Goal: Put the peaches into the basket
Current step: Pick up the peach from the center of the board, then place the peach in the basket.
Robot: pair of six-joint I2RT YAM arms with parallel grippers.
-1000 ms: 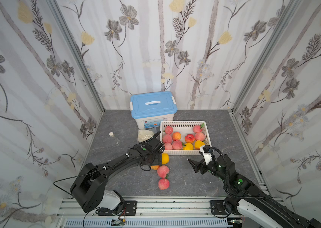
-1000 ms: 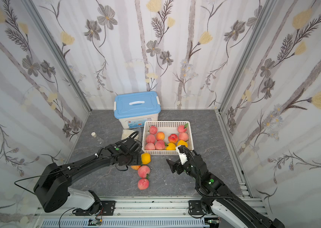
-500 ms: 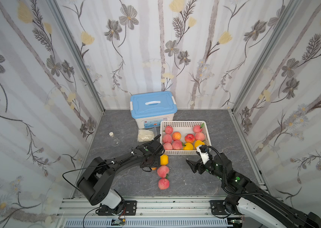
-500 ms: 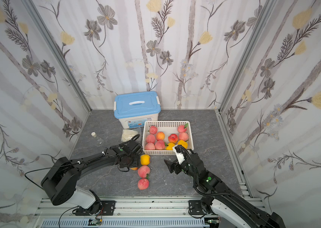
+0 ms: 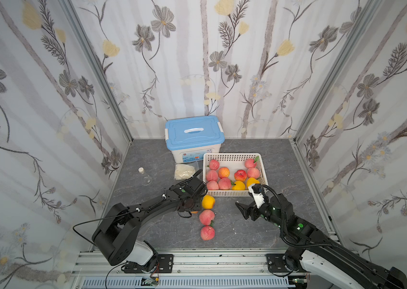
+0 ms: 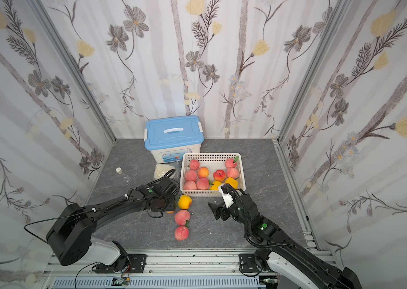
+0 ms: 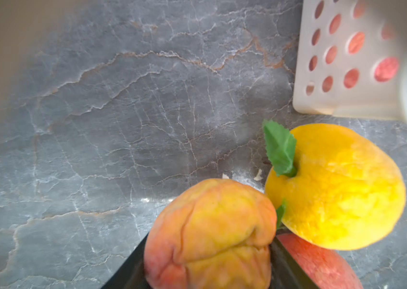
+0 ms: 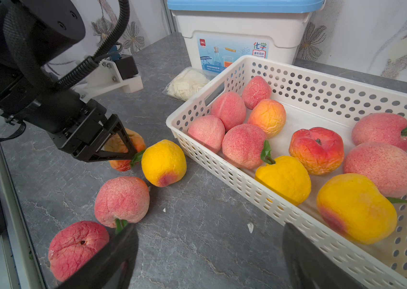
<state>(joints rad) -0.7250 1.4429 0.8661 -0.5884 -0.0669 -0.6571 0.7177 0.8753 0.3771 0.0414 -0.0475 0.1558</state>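
The white perforated basket [image 5: 232, 155] [image 8: 305, 75] holds several pink, orange and yellow peaches. On the table just in front of its left corner lie a yellow peach [image 5: 208, 202] [image 8: 163, 162], a pink one [image 5: 206, 217] [image 8: 122, 197] and a red one [image 5: 207, 232] [image 8: 75, 247]. My left gripper [image 5: 192, 209] [image 7: 208, 270] is shut on an orange-blushed peach [image 7: 212, 232] [image 8: 136, 141] that rests on the table, touching the yellow one. My right gripper [image 5: 243, 211] [image 8: 207, 255] hangs open over bare table, to the right of the loose peaches, with nothing between its fingers.
A white storage box with a blue lid [image 5: 193, 140] stands behind the basket. A small whitish bag [image 5: 184, 171] lies at the basket's left, close to my left wrist. A little glass flask [image 5: 145, 176] sits further left. Papered walls close three sides.
My left gripper's jaws have closed in on the orange-blushed peach. My right gripper has drifted a little left, toward the loose peaches, still open.
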